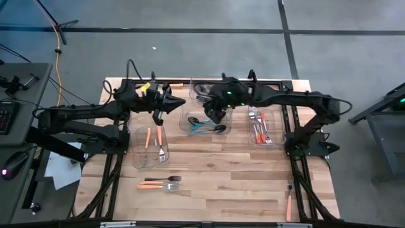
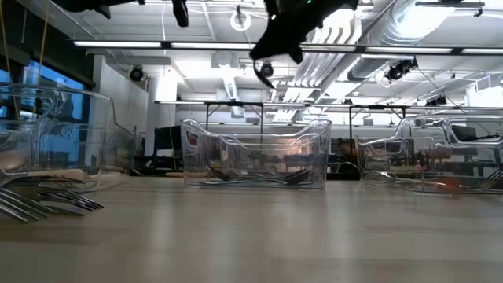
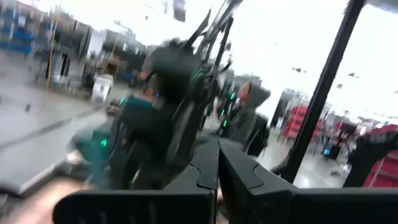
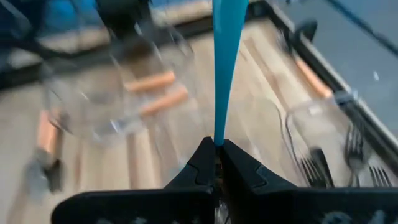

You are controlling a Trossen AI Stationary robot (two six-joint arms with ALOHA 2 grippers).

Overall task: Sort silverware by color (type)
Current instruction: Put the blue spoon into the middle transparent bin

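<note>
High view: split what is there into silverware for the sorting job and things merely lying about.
Job:
teal piece in the shut right gripper
spoons in the middle bin
forks in the right bin
orange pieces in the left bin
loose forks on the table
orange piece near the right edge

Lying about:
yellow cable
papers

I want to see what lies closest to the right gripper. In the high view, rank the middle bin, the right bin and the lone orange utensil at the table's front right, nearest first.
From the right gripper:
1. Middle bin, directly beneath it.
2. Right bin, to its right.
3. Lone orange utensil, far off at the front right edge.
</note>
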